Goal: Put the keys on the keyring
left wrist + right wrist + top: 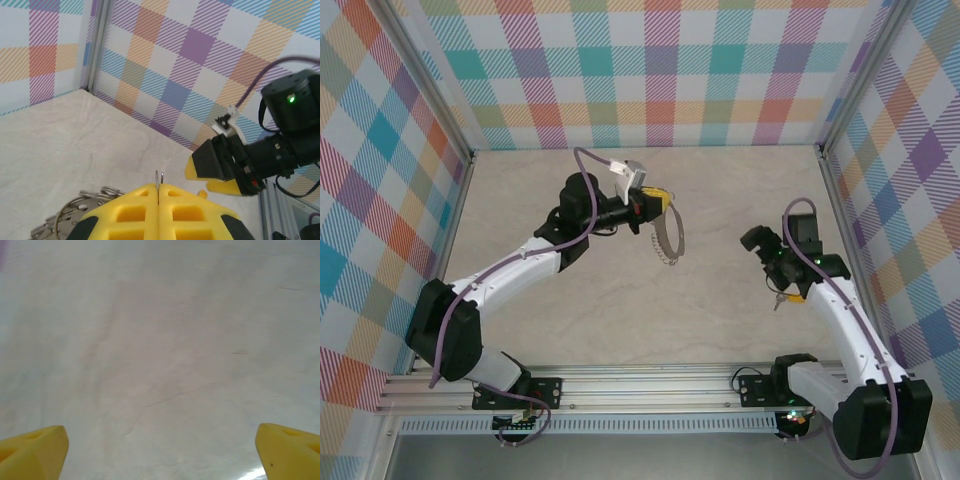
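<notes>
At left, the left arm (510, 275) reaches from its base toward the middle of the table (570, 330). Its left gripper (660, 203) is closed on the keyring (668, 238), which hangs below the yellow fingers (132, 212) above the tabletop. The left wrist view shows the two pads pressed flat together, with a thin loop of the ring's wire standing up from the seam and the bumpy rim curving away at lower left. Farther right, well apart from the ring, the right gripper (778, 270) points down at the bare marbled surface. Its yellow fingertips (32, 450) are spread wide with nothing between them. Just beside it, toward the near edge, lies a tiny yellow-and-silver object (779, 299), apparently the key, though it is too small to be sure.
</notes>
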Available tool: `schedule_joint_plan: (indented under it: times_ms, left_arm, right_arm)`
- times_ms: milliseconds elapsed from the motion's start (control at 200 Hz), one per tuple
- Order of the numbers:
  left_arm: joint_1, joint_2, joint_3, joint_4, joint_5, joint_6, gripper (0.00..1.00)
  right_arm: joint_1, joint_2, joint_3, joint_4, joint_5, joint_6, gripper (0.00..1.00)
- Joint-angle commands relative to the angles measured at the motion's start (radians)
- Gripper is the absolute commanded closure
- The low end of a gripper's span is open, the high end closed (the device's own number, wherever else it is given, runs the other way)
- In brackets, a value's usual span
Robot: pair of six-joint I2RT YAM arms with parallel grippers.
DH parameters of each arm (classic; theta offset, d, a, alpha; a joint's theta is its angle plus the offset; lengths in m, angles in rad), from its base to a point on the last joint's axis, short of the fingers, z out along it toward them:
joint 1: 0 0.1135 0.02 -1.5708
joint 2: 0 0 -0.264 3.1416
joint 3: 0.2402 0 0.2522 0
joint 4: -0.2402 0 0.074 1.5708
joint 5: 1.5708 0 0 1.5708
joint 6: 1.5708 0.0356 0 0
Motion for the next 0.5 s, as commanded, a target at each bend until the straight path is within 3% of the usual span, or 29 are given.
schedule_joint_plan:
  times_ms: [0, 165, 495]
  left_arm:
    - [0.014, -0.043, -0.022, 0.109, -0.005, -0.01, 1.0]
    - [0.024, -0.026, -0.033, 0.135, 0.005, -0.032, 1.0]
    - [0.027, -0.004, -0.051, 0.195, 0.032, -0.077, 1.0]
  right_arm:
    - [-0.042, -0.004, -0.048, -0.056, 0.079, 0.11, 0.01]
    - [-0.071, 0.049, -0.068, -0.035, 0.088, 0.144, 0.03]
    - [-0.093, 0.17, -0.064, -0.045, 0.132, 0.187, 0.24]
